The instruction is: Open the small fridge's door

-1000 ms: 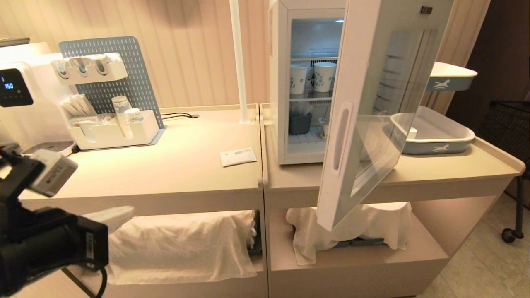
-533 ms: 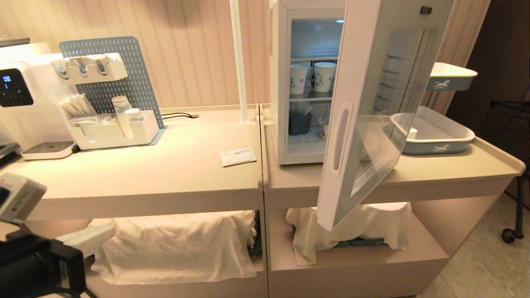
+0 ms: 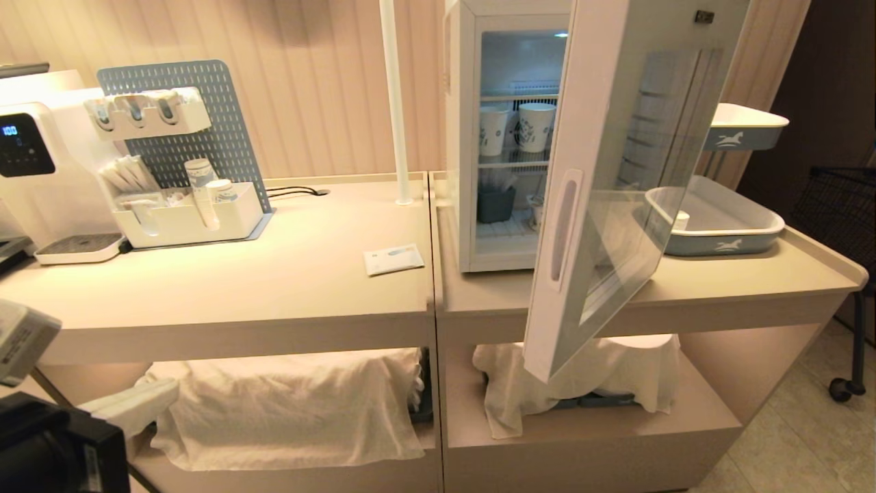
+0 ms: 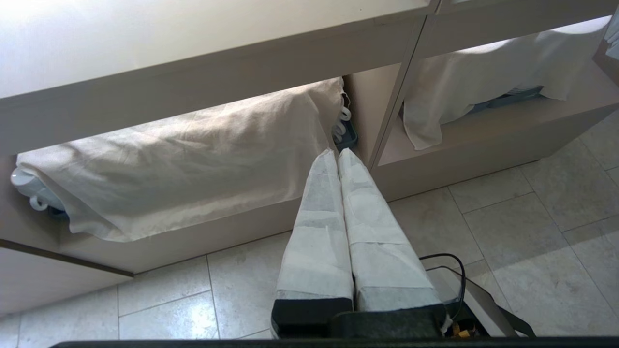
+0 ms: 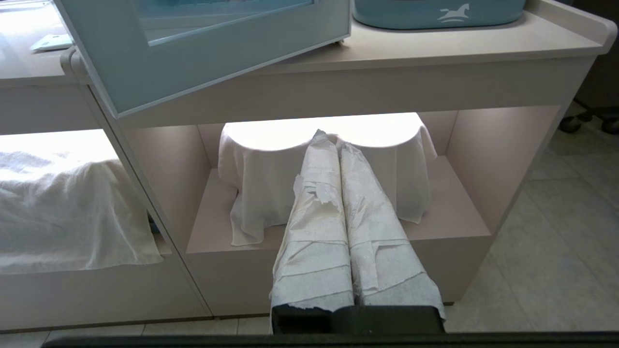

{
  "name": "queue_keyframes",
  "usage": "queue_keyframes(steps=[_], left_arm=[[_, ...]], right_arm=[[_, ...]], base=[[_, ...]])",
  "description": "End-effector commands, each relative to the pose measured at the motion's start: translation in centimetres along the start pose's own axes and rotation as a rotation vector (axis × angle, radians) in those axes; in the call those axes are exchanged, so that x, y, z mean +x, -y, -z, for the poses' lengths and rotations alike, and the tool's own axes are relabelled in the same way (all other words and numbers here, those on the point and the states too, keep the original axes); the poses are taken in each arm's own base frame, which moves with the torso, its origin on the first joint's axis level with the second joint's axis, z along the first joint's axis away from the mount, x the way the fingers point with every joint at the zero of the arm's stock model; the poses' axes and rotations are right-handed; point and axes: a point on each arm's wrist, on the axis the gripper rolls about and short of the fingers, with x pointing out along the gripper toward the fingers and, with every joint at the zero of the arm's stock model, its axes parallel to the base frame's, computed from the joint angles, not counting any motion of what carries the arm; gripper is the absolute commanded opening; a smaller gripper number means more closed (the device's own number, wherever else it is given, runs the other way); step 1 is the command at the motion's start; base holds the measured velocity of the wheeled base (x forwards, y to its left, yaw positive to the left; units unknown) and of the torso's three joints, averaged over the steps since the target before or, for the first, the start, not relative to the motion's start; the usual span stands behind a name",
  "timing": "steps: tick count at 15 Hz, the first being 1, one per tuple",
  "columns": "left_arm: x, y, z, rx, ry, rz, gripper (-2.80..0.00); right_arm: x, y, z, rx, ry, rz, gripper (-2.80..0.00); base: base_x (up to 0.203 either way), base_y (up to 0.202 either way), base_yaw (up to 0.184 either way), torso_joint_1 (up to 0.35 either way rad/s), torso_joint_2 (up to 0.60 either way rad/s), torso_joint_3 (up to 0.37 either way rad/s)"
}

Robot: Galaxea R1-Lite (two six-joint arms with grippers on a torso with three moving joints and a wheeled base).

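The small white fridge point(image 3: 465, 137) stands on the right counter. Its door point(image 3: 602, 205) is swung wide open toward me, glass window and recessed handle point(image 3: 562, 229) showing. Patterned paper cups point(image 3: 534, 127) sit on a wire shelf inside. The door's lower corner shows in the right wrist view point(image 5: 193, 58). My left gripper point(image 3: 154, 397) is low at the bottom left, below the counter, shut and empty, as its wrist view point(image 4: 337, 153) shows. My right gripper point(image 5: 329, 137) is out of the head view, low before the right cabinet's shelf, shut and empty.
A white water dispenser point(image 3: 31, 171) and a pegboard organiser point(image 3: 185, 157) stand on the left counter, with a sachet point(image 3: 393, 259) near its right edge. Blue-white trays point(image 3: 718, 222) sit right of the fridge. White cloths point(image 3: 294, 404) cover the lower shelves.
My left arm has moved slightly down and to the left. The fridge door has not moved.
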Motion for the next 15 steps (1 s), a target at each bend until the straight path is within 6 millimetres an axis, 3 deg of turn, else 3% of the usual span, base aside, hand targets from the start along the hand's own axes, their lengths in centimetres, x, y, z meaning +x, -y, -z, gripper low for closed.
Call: queue_keyframes(steps=[1, 9, 15], left_arm=[[-0.3, 0.0, 0.2, -0.002, 0.007, 0.000, -2.80], [-1.2, -0.7, 0.4, -0.029, 0.027, -0.049, -2.80], [-3.4, -1.1, 5.1, -0.060, 0.035, -0.093, -2.80]], right_arm=[[0.1, 0.0, 0.3, 0.000, -0.008, -0.001, -2.80], [0.1, 0.0, 0.3, 0.000, -0.010, -0.001, -2.80], [0.1, 0.0, 0.3, 0.000, -0.010, -0.001, -2.80]], base=[[0.000, 0.000, 0.000, 0.000, 0.00, 0.000], [0.000, 0.000, 0.000, 0.000, 0.00, 0.000], [0.000, 0.000, 0.000, 0.000, 0.00, 0.000]])
